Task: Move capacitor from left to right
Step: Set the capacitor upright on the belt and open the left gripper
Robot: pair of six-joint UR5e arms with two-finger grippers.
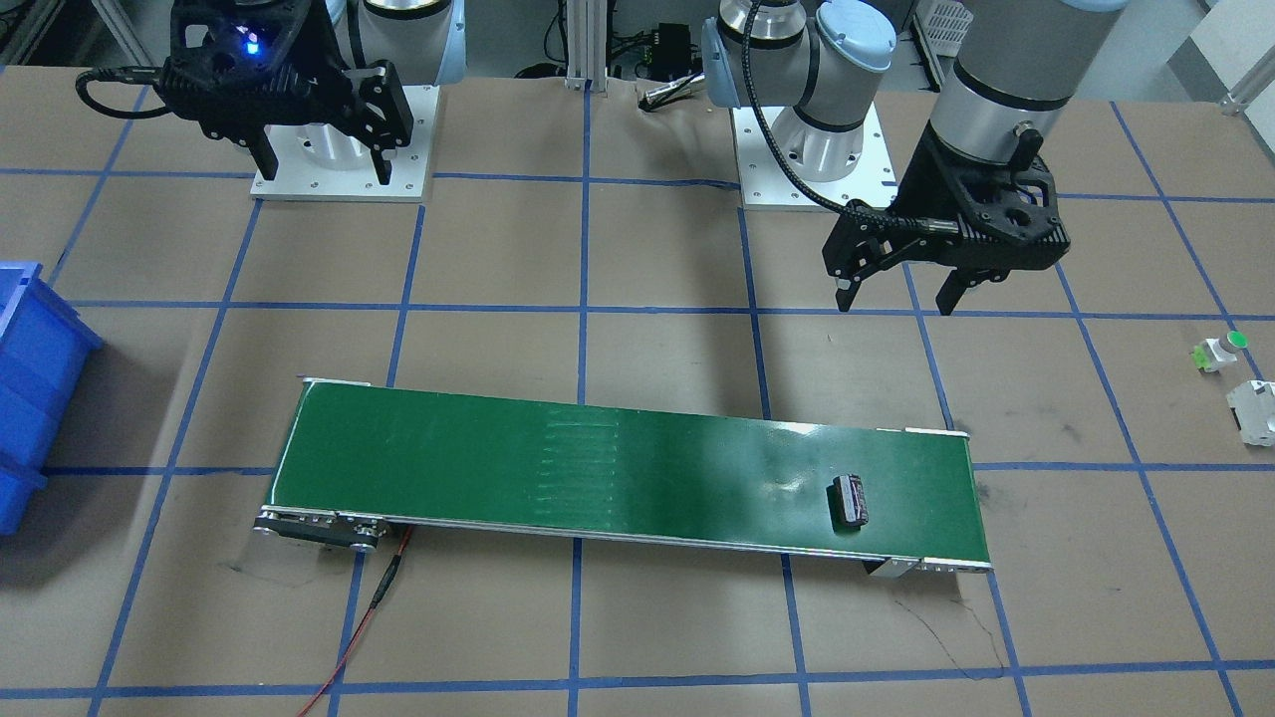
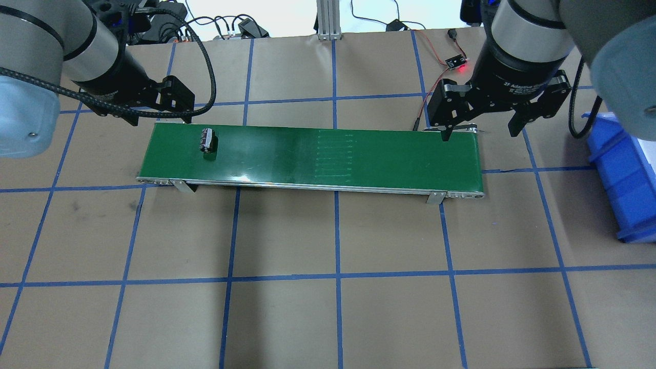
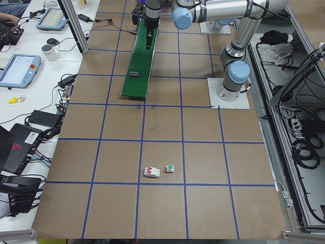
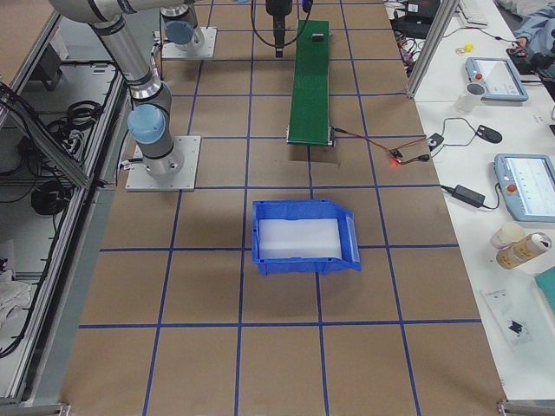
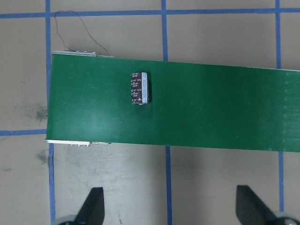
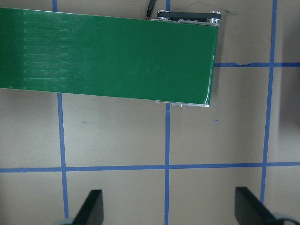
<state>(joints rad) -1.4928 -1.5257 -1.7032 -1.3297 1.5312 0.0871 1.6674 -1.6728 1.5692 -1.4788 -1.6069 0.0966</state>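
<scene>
The capacitor [image 1: 851,499], a stubby dark block with a pale ridged face, lies on the green conveyor belt [image 1: 598,468] near its left-arm end. It also shows in the overhead view [image 2: 207,140] and the left wrist view [image 5: 139,88]. My left gripper [image 1: 894,297] hangs open and empty above the table beside the belt, apart from the capacitor; its fingers [image 5: 93,204] frame the bottom of the left wrist view. My right gripper [image 2: 479,133] is open and empty over the table beside the belt's other end [image 6: 201,56], where nothing lies.
A blue bin [image 2: 625,179] stands past the belt's right-arm end. A white part with a green cap [image 1: 1220,351] and a light grey boxy part [image 1: 1253,408] lie on the table beyond the left-arm end. A red wire [image 1: 369,617] runs from the belt.
</scene>
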